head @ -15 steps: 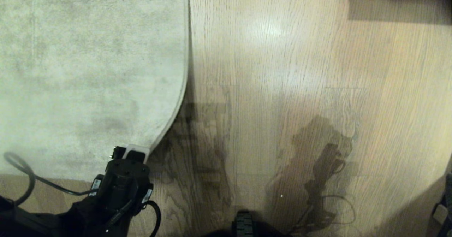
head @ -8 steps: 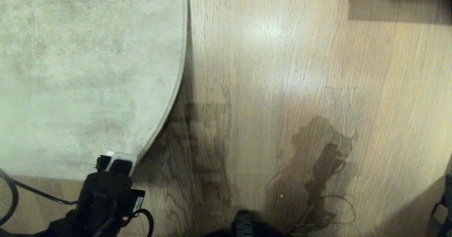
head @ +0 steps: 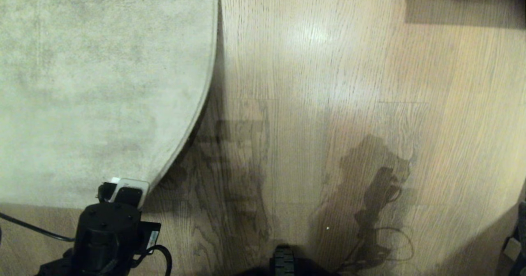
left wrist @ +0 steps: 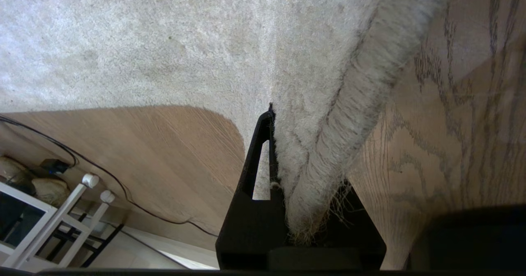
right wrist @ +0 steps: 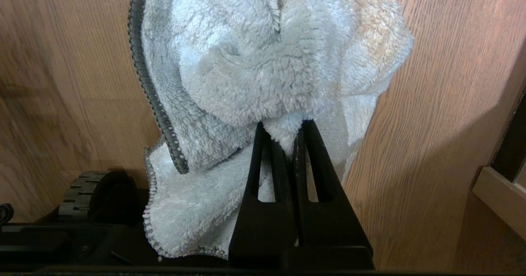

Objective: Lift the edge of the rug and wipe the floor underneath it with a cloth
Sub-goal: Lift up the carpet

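Observation:
The grey-beige rug (head: 102, 82) covers the left of the head view. Its rug edge (head: 187, 138) curves up off the floor (head: 328, 103) toward the near corner. My left gripper (head: 123, 189) is shut on that corner at the lower left. In the left wrist view the hemmed, fraying rug edge (left wrist: 349, 115) is pinched in the left gripper (left wrist: 304, 152); one black finger (left wrist: 259, 156) shows and the rug hides the other. In the right wrist view the right gripper (right wrist: 283, 126) is shut on the fluffy pale blue-white cloth (right wrist: 254, 62), which hangs above the floor (right wrist: 435, 124).
A dark piece of furniture (head: 464, 0) stands at the far right. A base wheel (head: 283, 261) sits at the near middle, and also shows as the wheel (right wrist: 94, 189) beside the cloth. A thin cable (left wrist: 123, 193) and a white frame (left wrist: 45, 222) lie beyond the rug's near border.
My left gripper has moved left and nearer with the rug corner in it. The edge is bent further back and more wood shows beside it. The right arm's shadow has stayed put.

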{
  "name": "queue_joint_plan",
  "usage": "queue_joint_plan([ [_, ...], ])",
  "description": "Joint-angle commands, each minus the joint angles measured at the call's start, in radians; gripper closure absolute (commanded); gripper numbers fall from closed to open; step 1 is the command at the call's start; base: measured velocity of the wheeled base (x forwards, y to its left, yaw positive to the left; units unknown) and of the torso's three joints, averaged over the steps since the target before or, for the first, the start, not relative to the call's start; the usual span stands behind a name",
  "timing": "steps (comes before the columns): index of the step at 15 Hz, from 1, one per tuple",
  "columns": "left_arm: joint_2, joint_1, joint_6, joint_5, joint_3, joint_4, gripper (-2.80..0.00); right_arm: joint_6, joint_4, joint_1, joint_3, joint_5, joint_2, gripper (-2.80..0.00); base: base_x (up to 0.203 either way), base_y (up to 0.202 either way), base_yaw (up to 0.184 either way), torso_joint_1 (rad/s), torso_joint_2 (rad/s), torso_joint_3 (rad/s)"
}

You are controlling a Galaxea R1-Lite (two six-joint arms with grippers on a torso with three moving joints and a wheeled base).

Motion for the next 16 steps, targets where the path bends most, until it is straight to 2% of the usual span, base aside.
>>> queue_joint_plan([
  [1, -0.004, -0.001, 0.0, 0.005, 0.0, -0.006, 0.0, 0.0, -0.001, 0.0, 0.0, 0.0, 0.0, 0.0, 0.0, 0.0, 0.0, 0.0, 0.0, 0.0],
  [4, -0.002, 0.001, -0.002, 0.004, -0.001, -0.008, 0.0, 0.0, 0.0, 0.0, 0.0, -0.001, 0.0, 0.0, 0.0, 0.0, 0.0, 0.0, 0.0, 0.0],
  [7, -0.004, 0.008, 0.0, -0.028, -0.003, -0.008, 0.0, 0.0, 0.0, 0.0, 0.0, 0.0, 0.0, 0.0, 0.0, 0.0, 0.0, 0.0, 0.0, 0.0],
  [16, -0.007, 0.01, 0.003, -0.024, 0.004, -0.008, 0.0, 0.0, -0.001, 0.0, 0.0, 0.001, 0.0, 0.0, -0.001, 0.006, 0.0, 0.0, 0.0, 0.0],
])
